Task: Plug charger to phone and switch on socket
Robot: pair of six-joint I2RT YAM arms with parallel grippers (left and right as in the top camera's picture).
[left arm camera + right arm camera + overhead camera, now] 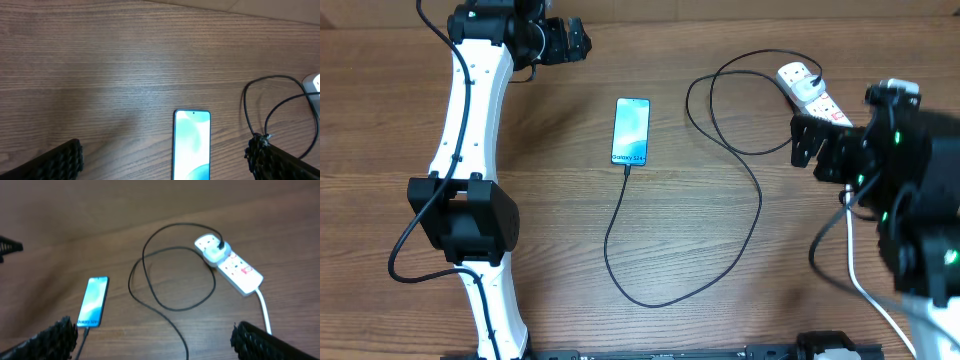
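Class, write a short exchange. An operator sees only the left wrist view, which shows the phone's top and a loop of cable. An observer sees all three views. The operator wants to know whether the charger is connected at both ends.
Operator: My view cuts off the phone partway down. Is the cable in it?
Observer: Overhead, the cable's tip meets the phone's lower edge, and it looks plugged in.
Operator: And the far end?
Observer: In the right wrist view, it runs to a plug seated in the strip.
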